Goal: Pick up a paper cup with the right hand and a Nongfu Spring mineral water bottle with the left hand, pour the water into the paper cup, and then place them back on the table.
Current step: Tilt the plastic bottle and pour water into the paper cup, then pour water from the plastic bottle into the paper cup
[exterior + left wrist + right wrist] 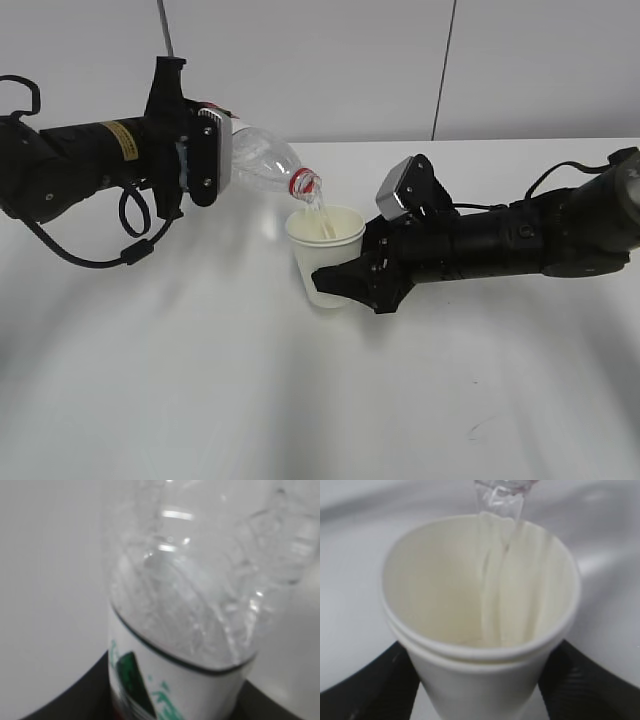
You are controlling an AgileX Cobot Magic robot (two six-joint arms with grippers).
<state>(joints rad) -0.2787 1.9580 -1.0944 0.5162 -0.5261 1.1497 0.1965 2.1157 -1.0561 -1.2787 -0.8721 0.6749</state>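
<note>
Water streams from the Nongfu Spring mineral water bottle (262, 160), clamped in my left pincer (205, 155), into the paper cup (325, 255) gripped by my right pincer (350, 280) above the table (300, 400); tipping further risks overshooting the rim.

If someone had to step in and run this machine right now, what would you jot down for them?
Left gripper: shut on the water bottle, tilted mouth-down over the cup.
Right gripper: shut on the paper cup, upright; whether it rests on the table is unclear.
Done: both picked up; water is streaming into the cup now.
Left: finish pouring, right the bottle, set both back on the table.
</note>
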